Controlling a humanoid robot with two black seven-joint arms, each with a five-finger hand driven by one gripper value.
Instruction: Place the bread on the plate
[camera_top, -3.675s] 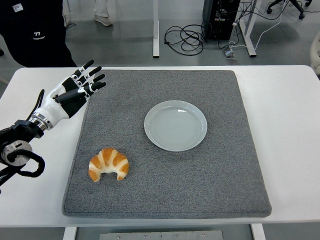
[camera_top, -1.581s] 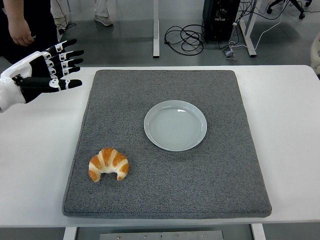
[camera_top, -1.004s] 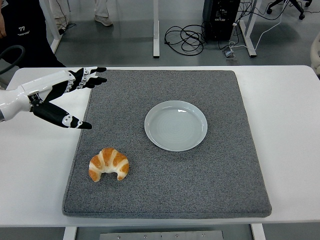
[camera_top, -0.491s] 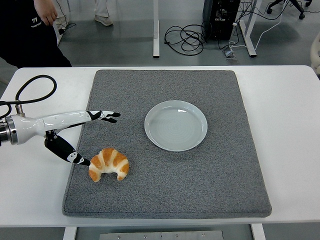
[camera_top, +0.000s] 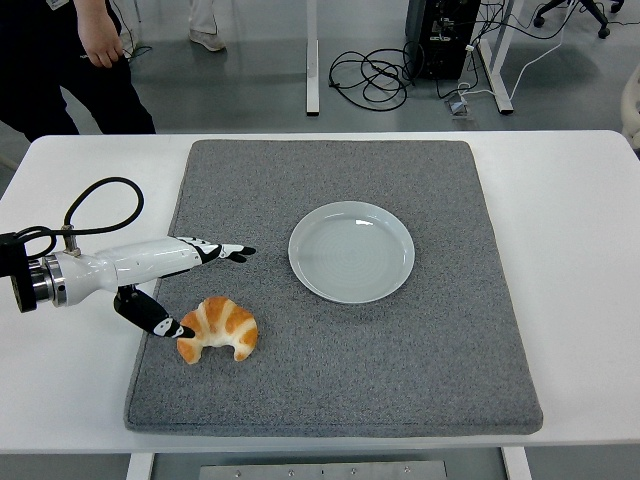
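Observation:
A golden croissant (camera_top: 219, 329) lies on the grey mat (camera_top: 400, 370) at its front left. An empty pale plate (camera_top: 351, 251) sits on the mat's middle, to the right and behind the croissant. My left hand (camera_top: 205, 285) reaches in from the left, low over the mat, fingers spread wide. Its fingers (camera_top: 226, 251) stretch out behind the croissant and its thumb (camera_top: 160, 319) lies at the croissant's left end, touching or nearly so. The hand holds nothing. My right arm is out of view.
A person (camera_top: 70, 55) in dark clothes stands at the table's far left corner, one hand hanging down. A black cable loop (camera_top: 100, 205) rises from my left wrist. The white table (camera_top: 570, 250) surrounds the mat.
My left hand has swung from raised at the far left down to the mat, then moved right and closer around the croissant. The person at the top has shifted. Croissant and plate have not moved.

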